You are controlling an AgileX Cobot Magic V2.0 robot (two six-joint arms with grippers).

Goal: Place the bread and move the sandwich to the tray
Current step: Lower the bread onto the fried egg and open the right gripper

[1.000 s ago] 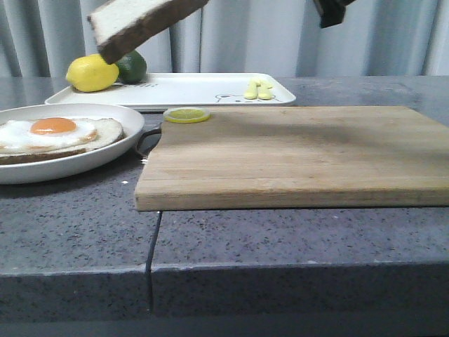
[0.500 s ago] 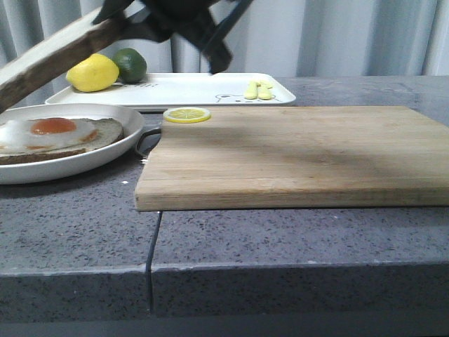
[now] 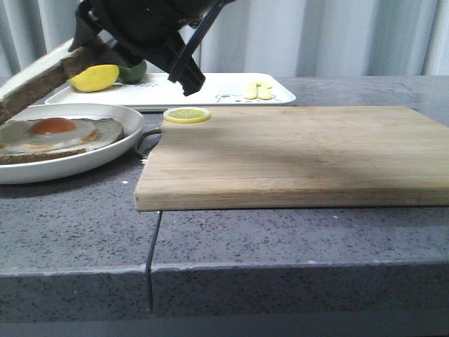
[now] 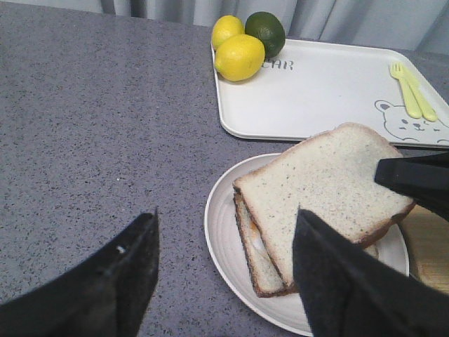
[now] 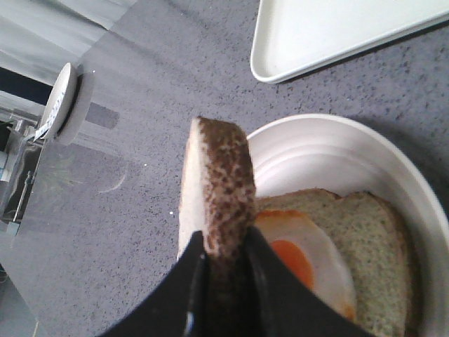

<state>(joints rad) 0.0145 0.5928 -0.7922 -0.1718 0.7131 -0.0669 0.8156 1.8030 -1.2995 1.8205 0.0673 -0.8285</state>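
My right gripper is shut on the crust edge of the bread, a plain slice held tilted just above the sandwich. The right wrist view shows the gripper pinching the bread over the fried egg. The sandwich lies on the round white plate. In the left wrist view the bread covers most of the sandwich on the plate. My left gripper is open and empty above the plate's edge. The tray lies behind the plate.
A wooden cutting board lies right of the plate, with a lemon slice on its far corner. Two lemons and a lime sit on the tray's corner, and yellow cutlery lies on it.
My right gripper has carried the bread down and to the left, from high above the tray to low over the plate. The sandwich has not moved.
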